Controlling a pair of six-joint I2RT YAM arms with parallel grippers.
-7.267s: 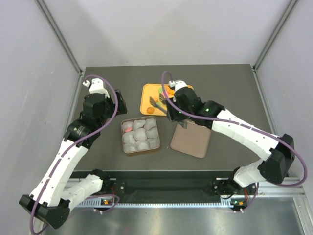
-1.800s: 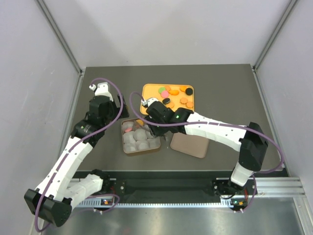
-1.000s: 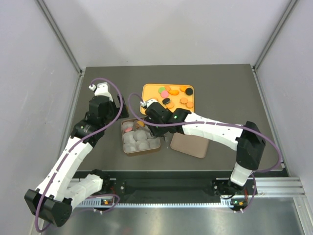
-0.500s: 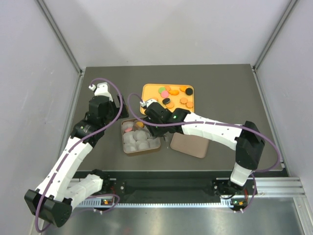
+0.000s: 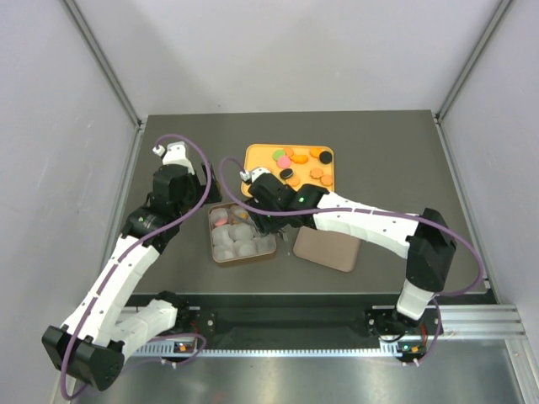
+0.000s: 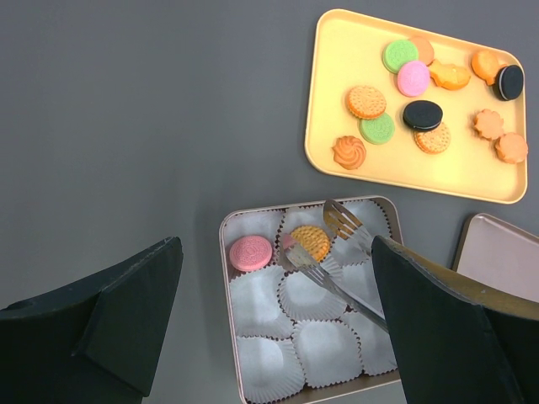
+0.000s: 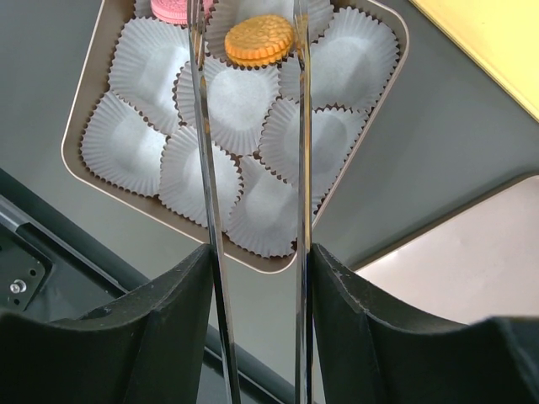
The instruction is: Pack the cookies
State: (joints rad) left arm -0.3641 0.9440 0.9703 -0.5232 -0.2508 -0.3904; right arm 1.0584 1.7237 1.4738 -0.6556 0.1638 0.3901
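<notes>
Several cookies (image 5: 301, 163), orange, pink, green and black, lie on an orange tray (image 5: 257, 160). My right gripper (image 7: 259, 252) holds metal tongs (image 7: 301, 168). The tong tips straddle an orange cookie (image 7: 258, 39) lying in a back paper cup of the tin (image 7: 278, 268). A pink cookie (image 6: 251, 252) sits in the cup beside the orange cookie (image 6: 310, 242). My left gripper (image 6: 276, 252) is open and empty, hovering over the table just behind the tin's back left corner. The other paper cups hold nothing.
The tin's brown lid (image 5: 328, 246) lies flat to the right of the tin, also in the right wrist view (image 7: 455, 252). The tray (image 6: 333, 101) stands just behind the tin. The table's near edge runs close below the tin.
My right arm has swung from the tray to the tin, carrying the tongs. An orange cookie now lies in a back cup. My left arm has barely moved.
</notes>
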